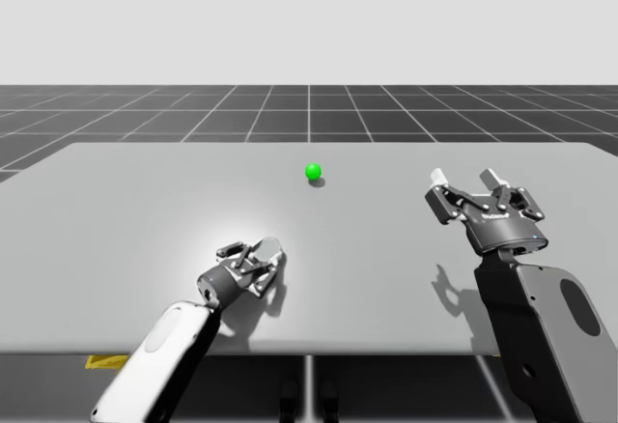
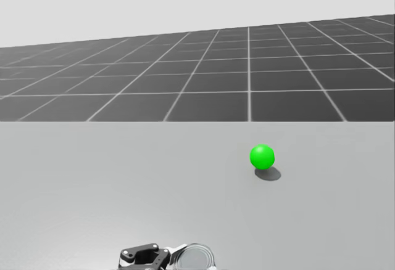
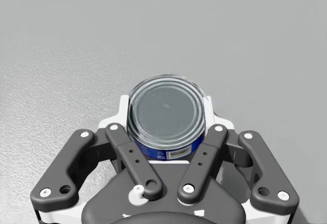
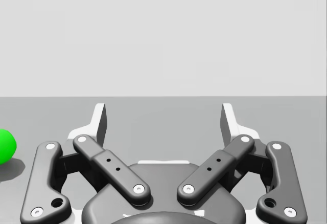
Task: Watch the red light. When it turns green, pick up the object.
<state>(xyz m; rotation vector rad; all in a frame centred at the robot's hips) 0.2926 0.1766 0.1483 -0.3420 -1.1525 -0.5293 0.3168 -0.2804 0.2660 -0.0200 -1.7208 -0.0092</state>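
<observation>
Light (image 1: 313, 171) is green, far middle of table (image 1: 116, 211). Short blue can (image 3: 166, 115) stands near left, lid up, right between left gripper (image 1: 259, 254) fingers. Both fingers squeeze its sides. Right gripper (image 4: 164, 119) well apart at right, fingers wide, nothing inside. Lift looks like left arm's job.

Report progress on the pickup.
Done: the light is green, so the wait is over. In hand: my left end effector is shut on the can, gripping it from both sides. Left: the lift. The can is low over the table, and I cannot tell whether it has cleared it. My right end effector is open and empty.
</observation>
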